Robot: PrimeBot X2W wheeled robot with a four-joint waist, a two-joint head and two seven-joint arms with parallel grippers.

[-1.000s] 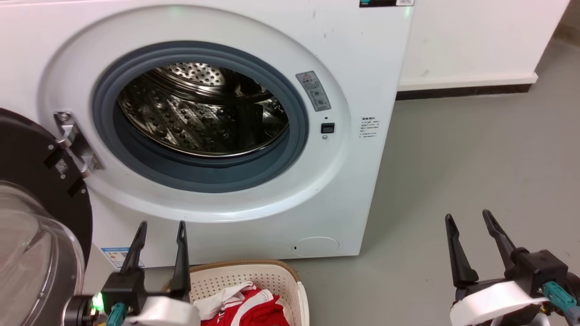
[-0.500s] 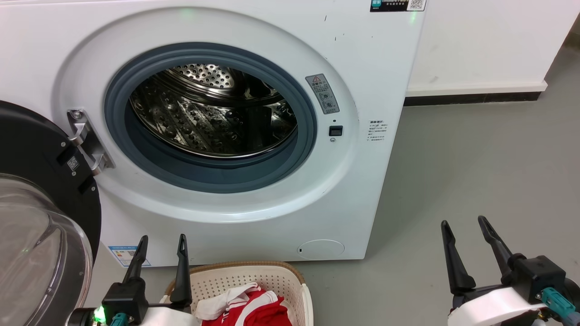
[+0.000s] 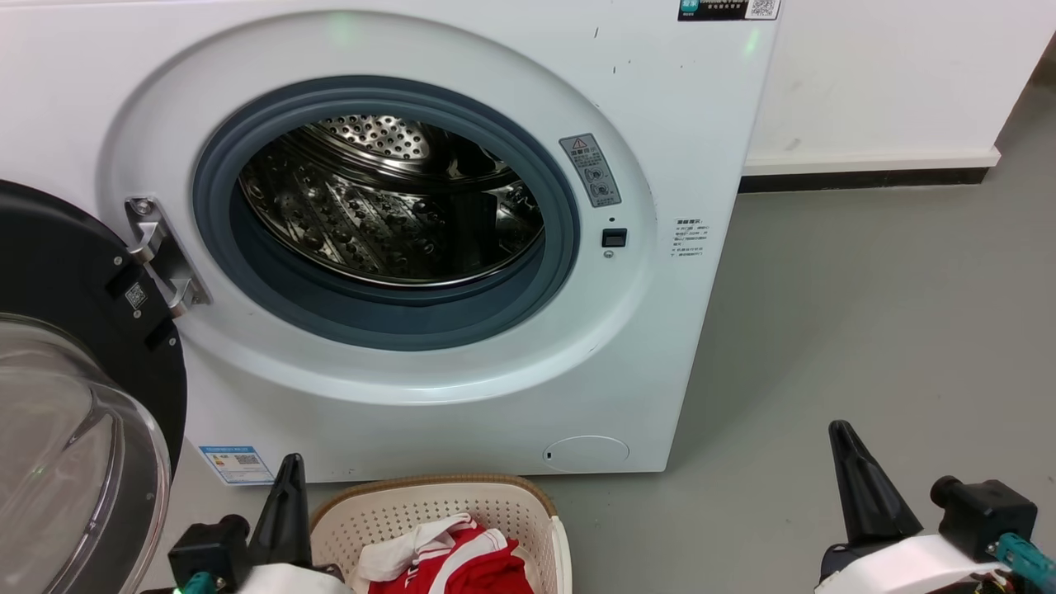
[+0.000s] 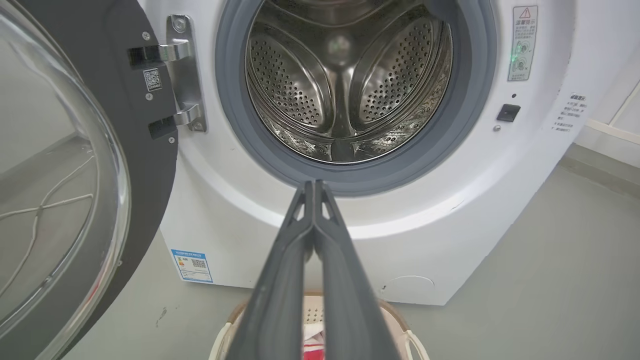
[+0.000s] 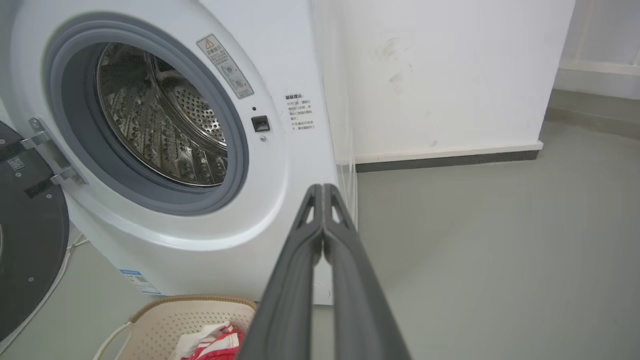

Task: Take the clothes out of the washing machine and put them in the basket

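The washer (image 3: 676, 355) stands with its door (image 3: 82, 264) swung wide open on a steel hinge (image 3: 161, 260) at the washer's left side, the glass bulge turned outward. Inside the grey ring (image 3: 388, 326), the drum (image 3: 388, 214) shows its perforated steel wall and raised ribs.

The basket (image 3: 429, 507) sits on the floor (image 3: 866, 313) just in front of the washer, below the ring. The clothes (image 3: 458, 561) lie bunched inside it, red with white stripes and a white fold on the door side.

The left gripper (image 3: 289, 472) is low in front of the washer, just beside the basket on the door side. Its fingers are pressed flat together with nothing between them. In the left wrist view the tips point at the bottom of the ring.

The right gripper (image 3: 843, 433) is out past the washer's right corner, over bare floor and well apart from the basket. Its fingers are also clenched together on nothing. In the right wrist view they point at the washer's front right edge, where it meets the side panel.
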